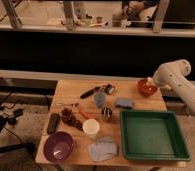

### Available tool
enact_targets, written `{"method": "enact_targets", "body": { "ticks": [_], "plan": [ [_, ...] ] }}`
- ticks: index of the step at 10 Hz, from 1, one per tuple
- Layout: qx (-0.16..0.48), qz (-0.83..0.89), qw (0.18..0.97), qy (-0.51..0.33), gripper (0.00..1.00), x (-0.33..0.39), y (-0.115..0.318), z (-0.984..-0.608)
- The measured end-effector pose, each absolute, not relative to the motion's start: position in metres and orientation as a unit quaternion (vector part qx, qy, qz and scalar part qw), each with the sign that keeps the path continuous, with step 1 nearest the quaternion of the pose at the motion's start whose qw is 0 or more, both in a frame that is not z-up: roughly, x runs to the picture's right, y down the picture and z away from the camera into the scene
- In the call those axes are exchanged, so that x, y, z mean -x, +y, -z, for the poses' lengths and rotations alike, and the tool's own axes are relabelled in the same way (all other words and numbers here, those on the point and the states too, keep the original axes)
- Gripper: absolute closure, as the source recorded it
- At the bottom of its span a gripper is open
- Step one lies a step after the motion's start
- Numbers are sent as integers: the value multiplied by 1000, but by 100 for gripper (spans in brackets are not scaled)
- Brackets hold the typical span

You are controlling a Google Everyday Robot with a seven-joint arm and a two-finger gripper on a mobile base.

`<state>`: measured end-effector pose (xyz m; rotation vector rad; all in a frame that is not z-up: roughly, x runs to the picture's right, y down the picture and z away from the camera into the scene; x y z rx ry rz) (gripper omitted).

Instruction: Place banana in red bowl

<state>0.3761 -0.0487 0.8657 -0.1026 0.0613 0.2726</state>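
Note:
The red bowl [146, 88] stands at the table's far right corner. Small bright glints show inside the bowl, but no banana can be seen there. My white arm [177, 79] reaches in from the right. Its gripper [151, 80] end sits just above the bowl's far right rim, mostly hidden by the arm's own body.
A green tray [149, 136] fills the table's front right. A blue sponge [124, 103], blue cup [99, 99], metal cup [106, 113], white cup [91, 127], dark-handled tool [91, 92], black remote [53, 122], blue cloth [103, 148] and purple bowl [58, 146] crowd the middle and left.

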Motion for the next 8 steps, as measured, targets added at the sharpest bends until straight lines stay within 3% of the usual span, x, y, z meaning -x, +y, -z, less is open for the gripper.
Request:
{"method": "enact_targets", "body": {
  "ticks": [3, 8],
  "plan": [
    [16, -162, 987, -1, 95, -380, -69, -870],
    [10, -177, 984, -24, 95, -382, -83, -903]
  ]
}}
